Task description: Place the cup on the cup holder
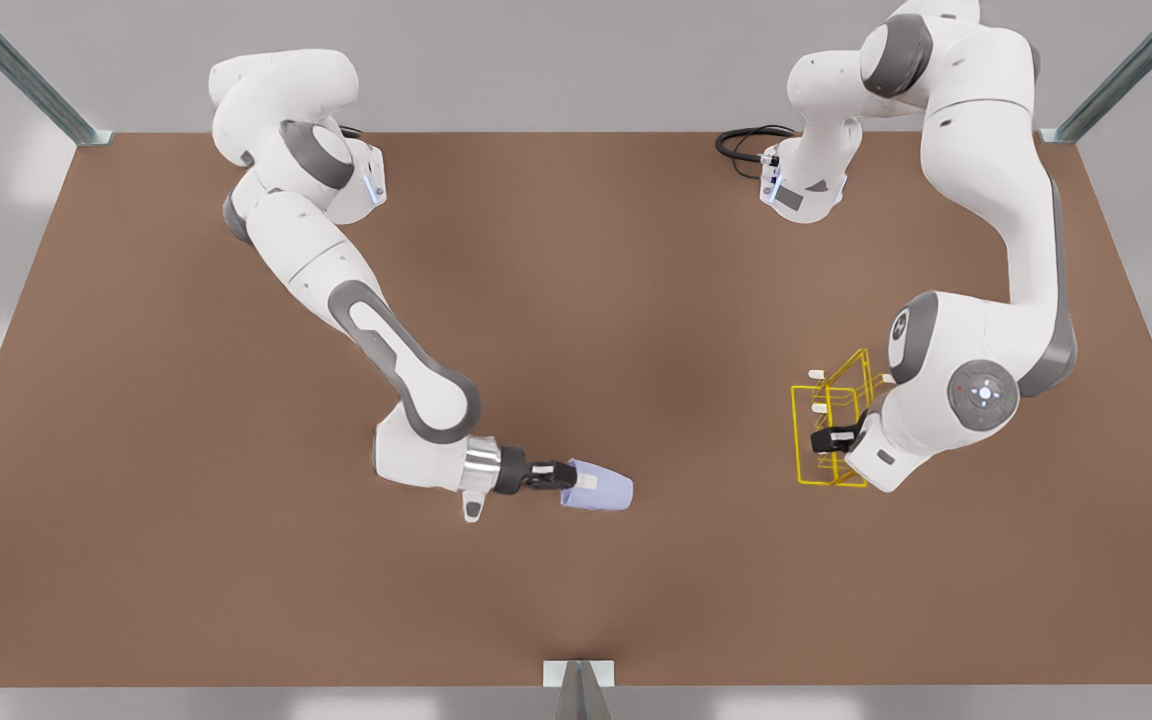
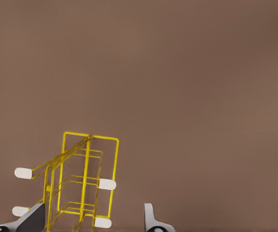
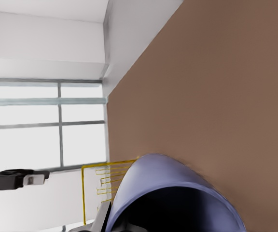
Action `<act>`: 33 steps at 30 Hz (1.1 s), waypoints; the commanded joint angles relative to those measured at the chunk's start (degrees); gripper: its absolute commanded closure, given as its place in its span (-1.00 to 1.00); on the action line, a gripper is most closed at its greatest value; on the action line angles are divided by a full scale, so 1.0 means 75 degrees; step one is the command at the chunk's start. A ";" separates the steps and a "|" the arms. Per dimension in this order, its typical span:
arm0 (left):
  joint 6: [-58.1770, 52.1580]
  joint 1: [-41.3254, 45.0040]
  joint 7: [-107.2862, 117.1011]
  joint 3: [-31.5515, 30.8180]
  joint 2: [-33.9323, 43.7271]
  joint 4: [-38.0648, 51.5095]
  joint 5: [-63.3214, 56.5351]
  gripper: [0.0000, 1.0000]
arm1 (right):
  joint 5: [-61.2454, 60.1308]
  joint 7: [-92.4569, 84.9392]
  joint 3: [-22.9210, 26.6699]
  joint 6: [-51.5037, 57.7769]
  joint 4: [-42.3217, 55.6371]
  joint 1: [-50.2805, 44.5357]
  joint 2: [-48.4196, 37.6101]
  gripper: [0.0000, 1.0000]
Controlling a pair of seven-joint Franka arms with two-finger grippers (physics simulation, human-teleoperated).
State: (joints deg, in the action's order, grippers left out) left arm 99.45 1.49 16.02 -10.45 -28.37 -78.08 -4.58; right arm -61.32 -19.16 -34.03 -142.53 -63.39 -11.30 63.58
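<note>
Lavender-blue cup lies on its side just above the brown desk, near-centre, well apart from the rack. The right tool is clenched on the cup at its rim, one finger inside the mouth; the right wrist view shows the open mouth close up, with the yellow rack far beyond it.

Farther back and to the front view's right, the yellow wire cup holder stands upright on the desk, white-capped prongs pointing toward the front view's left and right. The left tool is over the holder. In the left wrist view its fingers stand apart, released, the frame just ahead of them. Whether any finger touches wire: cannot tell.

Judgement: cup grasped, transfer to holder not yet done.

Risks:
- Rim pinch is shallow; smooth tapered wall could rotate or slip during transit.
- Holder is light wire; if the left tool fails to steady it, a misaligned cup mouth could push a prong and tip the rack.
- Arms converge at the holder; collision possible.
</note>
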 commanded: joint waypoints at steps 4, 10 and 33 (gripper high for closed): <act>-0.0053 0.0001 0.0161 -0.0001 -0.0049 -0.0007 -0.0010 -1.00 | -0.0191 0.0268 0.0120 -0.0425 0.0542 -0.0814 0.0721 0.57; 0.0030 0.0001 0.0220 0.0011 -0.0060 0.0005 -0.0022 -1.00 | -0.0168 0.0667 0.0682 -0.0647 0.0460 -0.1247 0.0721 0.57; 0.1048 0.2180 1.9497 -0.0481 -0.1982 0.1165 -0.1041 -1.00 | 0.8738 0.2824 0.3096 0.6489 -0.4063 0.2748 -0.8372 -1.00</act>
State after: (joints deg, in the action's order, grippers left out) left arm 104.87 17.54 96.66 -14.05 -42.78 -69.41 -11.16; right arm -4.11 -9.64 -11.03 -105.13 -90.37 8.94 4.17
